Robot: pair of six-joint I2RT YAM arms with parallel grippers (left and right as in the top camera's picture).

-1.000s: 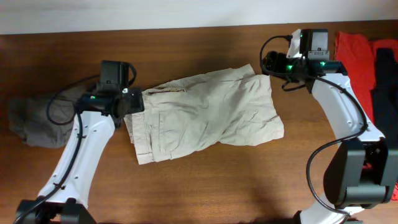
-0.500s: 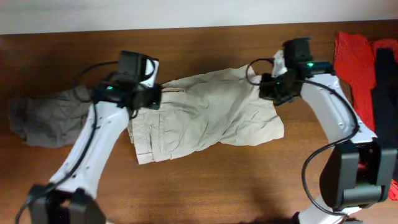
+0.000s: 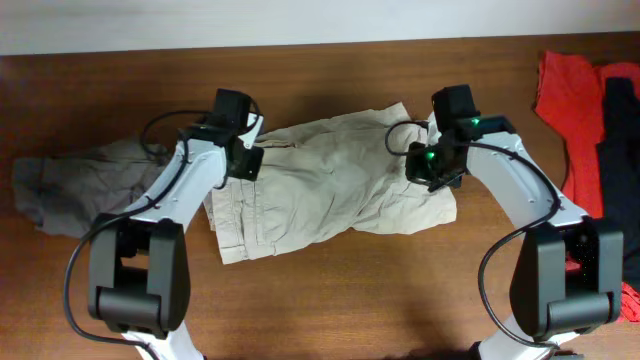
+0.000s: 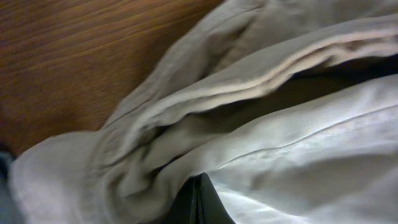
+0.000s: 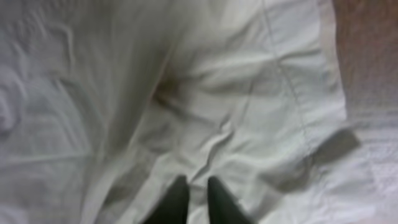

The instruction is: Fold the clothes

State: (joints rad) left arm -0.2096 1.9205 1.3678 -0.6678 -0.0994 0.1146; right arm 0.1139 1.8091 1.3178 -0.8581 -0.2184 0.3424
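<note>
The clothes in play are light beige shorts (image 3: pixel 330 185), spread flat across the middle of the table. My left gripper (image 3: pixel 246 160) sits on their upper left edge by the waistband. In the left wrist view its fingers (image 4: pixel 198 190) are pressed together with bunched beige folds (image 4: pixel 186 124) gathered at their tips. My right gripper (image 3: pixel 432 165) hovers above the right part of the shorts. In the right wrist view its dark fingertips (image 5: pixel 198 183) stand a sliver apart, holding nothing, above the beige cloth (image 5: pixel 205 93).
A gray garment (image 3: pixel 65 190) lies crumpled at the left end of the table. A red garment (image 3: pixel 570 90) and a black one (image 3: pixel 620 140) lie at the right edge. Brown tabletop (image 3: pixel 330 300) shows in front of the shorts.
Both arms swung inward from the shorts' outer ends over the cloth. Both grippers went from open to shut, and the cloth under the right one lies as before.
</note>
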